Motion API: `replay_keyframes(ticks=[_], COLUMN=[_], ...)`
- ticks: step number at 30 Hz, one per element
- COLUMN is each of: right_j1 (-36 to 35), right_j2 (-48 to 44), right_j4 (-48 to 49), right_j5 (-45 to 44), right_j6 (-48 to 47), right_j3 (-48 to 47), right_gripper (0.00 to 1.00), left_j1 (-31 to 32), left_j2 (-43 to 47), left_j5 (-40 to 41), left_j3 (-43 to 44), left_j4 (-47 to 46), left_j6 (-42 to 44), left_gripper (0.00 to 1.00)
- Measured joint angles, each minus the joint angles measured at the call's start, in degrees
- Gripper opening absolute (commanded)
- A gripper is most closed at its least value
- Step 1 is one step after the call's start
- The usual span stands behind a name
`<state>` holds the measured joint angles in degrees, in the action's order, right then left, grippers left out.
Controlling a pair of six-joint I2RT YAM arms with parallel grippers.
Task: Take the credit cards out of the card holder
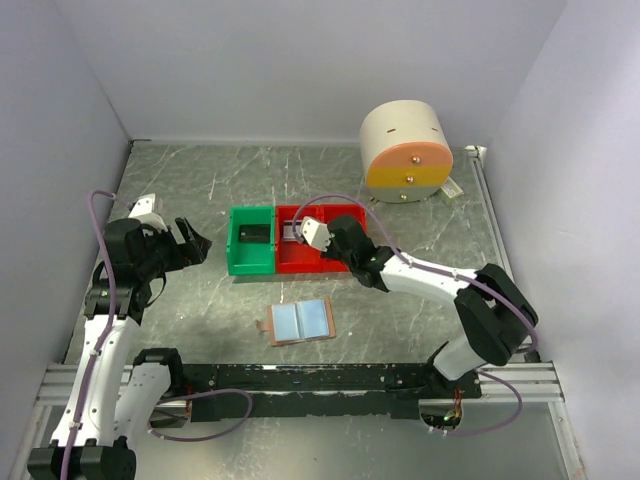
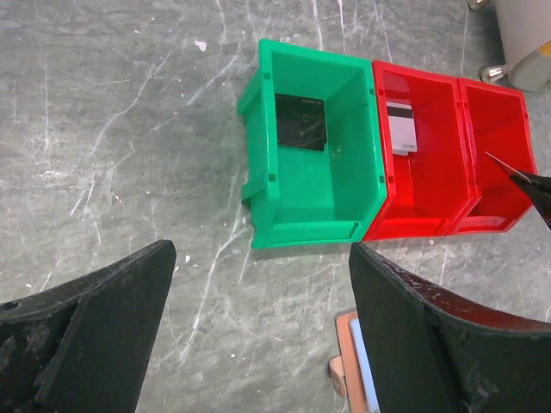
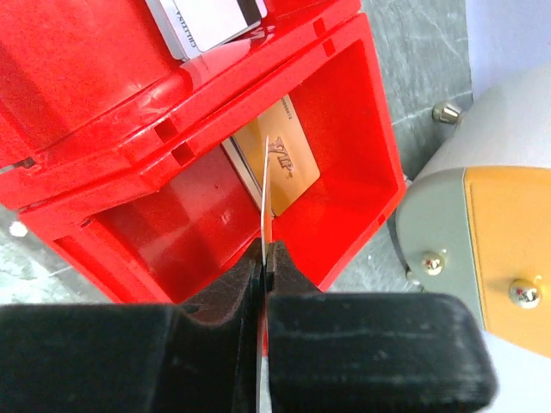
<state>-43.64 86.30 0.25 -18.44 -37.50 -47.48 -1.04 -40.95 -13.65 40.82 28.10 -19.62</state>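
Note:
The card holder (image 1: 300, 320) lies open on the table, pale blue lining up; its tan edge (image 2: 348, 357) shows by my left finger. My left gripper (image 1: 190, 245) (image 2: 261, 254) hangs open over bare table, left of the bins, holding nothing. My right gripper (image 1: 322, 238) (image 3: 265, 254) is shut on a thin credit card (image 3: 266, 185) seen edge-on, above the right red bin (image 3: 353, 103). A gold card (image 3: 291, 163) lies in that bin. A silver-white card (image 2: 401, 129) (image 3: 207, 21) lies in the middle red bin (image 2: 413, 189), and a dark card (image 2: 300, 122) in the green bin (image 2: 314, 198).
The green bin (image 1: 250, 240) and two red bins (image 1: 300, 250) stand side by side mid-table. A big cream cylinder with an orange band (image 1: 405, 152) (image 3: 491, 232) stands behind them at the right. Grey walls close in the table on three sides.

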Motion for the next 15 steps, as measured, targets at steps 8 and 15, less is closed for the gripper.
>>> replay_keyframes(ticks=[8,15], right_j1=[3.7,5.2], right_j2=[3.9,7.9], right_j4=[2.9,6.0], right_j5=[4.6,6.5], right_j6=[-6.9,-10.6], right_j3=[-0.2,-2.2], right_gripper=[0.00,0.00], left_j1=[0.0,0.0], left_j2=[-0.1,-0.9], left_j5=[0.1,0.0], left_j3=[0.0,0.0], left_j4=[-0.1,-0.3], left_j6=[0.4,0.8], left_gripper=[0.93,0.92])
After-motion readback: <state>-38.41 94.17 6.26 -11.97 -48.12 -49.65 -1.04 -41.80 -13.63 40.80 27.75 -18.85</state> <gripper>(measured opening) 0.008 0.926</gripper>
